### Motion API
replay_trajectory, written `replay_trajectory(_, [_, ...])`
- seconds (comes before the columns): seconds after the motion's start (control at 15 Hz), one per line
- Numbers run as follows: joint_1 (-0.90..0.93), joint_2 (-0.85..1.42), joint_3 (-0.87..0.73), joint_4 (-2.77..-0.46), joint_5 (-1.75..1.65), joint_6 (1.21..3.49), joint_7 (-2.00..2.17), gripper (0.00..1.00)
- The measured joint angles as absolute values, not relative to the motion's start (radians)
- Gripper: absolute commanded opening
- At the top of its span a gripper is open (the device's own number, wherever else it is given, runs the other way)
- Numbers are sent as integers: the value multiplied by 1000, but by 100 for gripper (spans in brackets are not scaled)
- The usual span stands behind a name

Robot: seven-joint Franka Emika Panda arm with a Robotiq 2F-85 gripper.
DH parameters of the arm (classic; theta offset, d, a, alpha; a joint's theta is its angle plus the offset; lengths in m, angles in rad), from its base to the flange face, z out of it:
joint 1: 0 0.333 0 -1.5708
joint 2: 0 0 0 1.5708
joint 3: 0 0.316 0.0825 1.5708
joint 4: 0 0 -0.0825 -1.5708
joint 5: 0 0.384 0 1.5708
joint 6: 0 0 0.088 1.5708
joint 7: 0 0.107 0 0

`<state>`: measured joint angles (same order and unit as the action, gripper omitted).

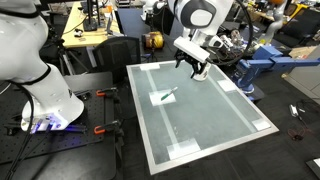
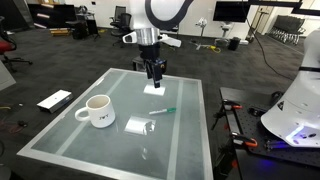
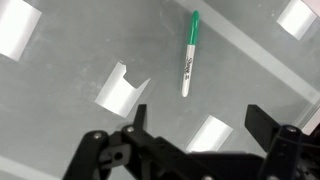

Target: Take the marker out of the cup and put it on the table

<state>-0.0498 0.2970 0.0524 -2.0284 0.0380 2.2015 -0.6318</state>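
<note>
The marker [image 3: 189, 55] lies on the tabletop [image 3: 50, 110]: probably light, rigid, smooth, rolls easily; pinch mid-barrel. The fingers [image 3: 258, 118] are spread, empty.

We see the marker [image 1: 166, 96] lying flat on the table [image 1: 212, 122], left of its middle. The gripper [image 1: 197, 71] hangs high over the table, well apart from the marker. White tape patches [image 1: 183, 151] sit near the corners. A wooden workbench [image 1: 85, 35] stands far left.
</note>
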Motion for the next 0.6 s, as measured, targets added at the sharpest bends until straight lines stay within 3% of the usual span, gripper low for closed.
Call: replay_trajectory(0.6, [-29,205,53,-2093,-57,2230,-535,100])
